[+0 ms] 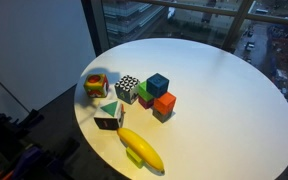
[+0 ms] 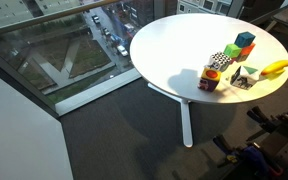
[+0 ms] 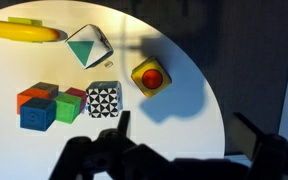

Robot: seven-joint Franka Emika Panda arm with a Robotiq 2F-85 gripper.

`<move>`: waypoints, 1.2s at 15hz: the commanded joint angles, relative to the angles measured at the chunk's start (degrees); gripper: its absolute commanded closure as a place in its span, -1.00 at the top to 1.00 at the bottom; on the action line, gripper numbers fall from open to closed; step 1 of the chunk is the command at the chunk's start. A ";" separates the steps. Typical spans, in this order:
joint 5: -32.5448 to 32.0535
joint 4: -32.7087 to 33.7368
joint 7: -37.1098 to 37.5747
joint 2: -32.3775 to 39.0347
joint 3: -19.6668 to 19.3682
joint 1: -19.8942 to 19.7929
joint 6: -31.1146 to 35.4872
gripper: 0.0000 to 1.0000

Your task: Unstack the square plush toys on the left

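Yellow cube (image 3: 150,76) just beyond pincer (image 3: 182,125)

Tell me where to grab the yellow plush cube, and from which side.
Probably pinch the yellow cube across two opposite flat sides, coming straight down. It sits alone on the table, red patch up, sides free, askew to the checkered cube, so rotate the end effector to match.
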 commanded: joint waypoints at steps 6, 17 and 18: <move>-0.62 -0.67 0.67 -3.66 0.02 0.19 -1.28 1.00; -0.09 -0.26 0.06 -2.95 -0.26 0.28 -0.84 1.00; -0.09 -0.27 0.06 -2.95 -0.26 0.28 -0.84 1.00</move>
